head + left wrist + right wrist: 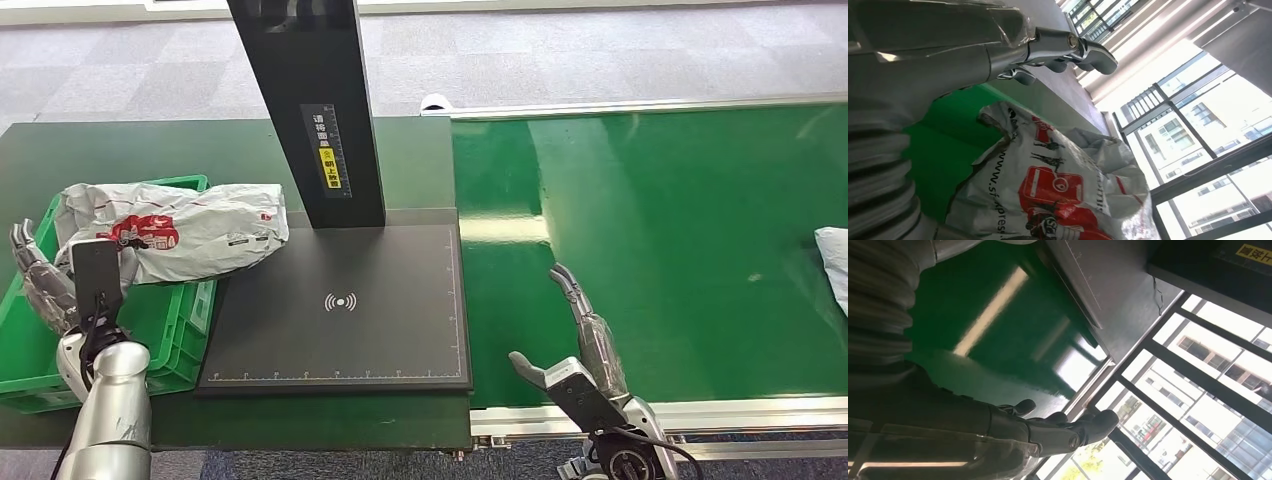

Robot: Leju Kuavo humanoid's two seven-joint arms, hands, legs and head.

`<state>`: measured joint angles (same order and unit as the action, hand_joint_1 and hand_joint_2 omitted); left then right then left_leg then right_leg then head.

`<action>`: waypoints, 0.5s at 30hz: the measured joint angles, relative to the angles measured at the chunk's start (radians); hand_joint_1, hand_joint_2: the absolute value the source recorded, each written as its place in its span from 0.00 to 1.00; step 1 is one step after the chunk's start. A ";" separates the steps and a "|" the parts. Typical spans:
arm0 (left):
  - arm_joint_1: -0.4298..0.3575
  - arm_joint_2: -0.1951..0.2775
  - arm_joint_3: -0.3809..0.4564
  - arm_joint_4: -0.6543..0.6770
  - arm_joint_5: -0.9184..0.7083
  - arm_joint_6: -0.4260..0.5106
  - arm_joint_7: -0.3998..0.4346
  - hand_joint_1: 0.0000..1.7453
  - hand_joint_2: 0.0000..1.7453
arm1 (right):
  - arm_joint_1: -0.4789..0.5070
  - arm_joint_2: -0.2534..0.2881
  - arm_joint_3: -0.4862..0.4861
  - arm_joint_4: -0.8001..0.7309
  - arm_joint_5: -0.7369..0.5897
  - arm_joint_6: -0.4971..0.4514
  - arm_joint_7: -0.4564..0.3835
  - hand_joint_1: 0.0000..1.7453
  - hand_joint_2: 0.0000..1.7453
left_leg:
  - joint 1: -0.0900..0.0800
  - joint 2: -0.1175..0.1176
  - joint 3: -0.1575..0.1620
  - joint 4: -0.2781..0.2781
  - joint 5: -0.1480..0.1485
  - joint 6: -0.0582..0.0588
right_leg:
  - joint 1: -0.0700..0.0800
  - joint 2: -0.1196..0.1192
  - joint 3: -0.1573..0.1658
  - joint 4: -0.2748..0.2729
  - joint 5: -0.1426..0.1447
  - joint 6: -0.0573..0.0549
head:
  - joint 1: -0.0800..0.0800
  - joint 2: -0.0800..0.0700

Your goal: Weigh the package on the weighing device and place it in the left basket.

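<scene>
A crumpled grey plastic package (180, 230) with red print lies across the rim of the green basket (25, 350) at the left, one end overhanging the black weighing plate (340, 310). The left wrist view shows the same package (1058, 190) close up. My left hand (40, 285) is open beside the package's left end, over the basket, fingers stretched out (1073, 50) and holding nothing. My right hand (580, 350) is open above the near edge of the green conveyor belt (650, 250), with its fingers (1073, 427) straight.
A black upright post (310, 110) rises from the back of the weighing plate. Another pale package (833, 262) lies on the belt at the far right edge. The dark green table (130, 150) surrounds the basket and scale.
</scene>
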<state>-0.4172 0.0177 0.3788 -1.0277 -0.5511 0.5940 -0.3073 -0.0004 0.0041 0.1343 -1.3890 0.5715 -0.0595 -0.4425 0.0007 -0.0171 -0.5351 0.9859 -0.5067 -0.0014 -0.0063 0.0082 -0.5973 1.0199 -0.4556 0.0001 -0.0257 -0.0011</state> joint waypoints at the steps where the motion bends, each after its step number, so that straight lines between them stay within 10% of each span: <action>1: 0.000 -0.001 0.000 -0.003 0.000 0.000 0.000 0.00 1.00 | 0.000 0.000 0.000 0.000 0.000 0.000 0.000 0.00 1.00 | 0.000 0.000 0.000 0.000 0.000 0.000 | 0.000 0.000 0.000 0.000 0.000 0.000 | 0.000 0.000; 15: 0.092 -0.031 -0.061 -0.212 0.044 0.040 -0.019 0.00 1.00 | -0.006 0.000 0.000 0.007 0.000 0.000 -0.003 0.00 1.00 | 0.000 0.001 0.000 0.000 0.000 0.000 | 0.000 0.001 0.000 0.000 0.000 0.000 | 0.000 0.000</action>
<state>-0.3254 -0.0135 0.3179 -1.2399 -0.5071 0.6337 -0.3264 -0.0060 0.0044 0.1345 -1.3821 0.5712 -0.0600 -0.4457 0.0007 -0.0166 -0.5353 0.9859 -0.5071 -0.0016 -0.0063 0.0094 -0.5978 1.0196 -0.4557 0.0002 -0.0257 -0.0011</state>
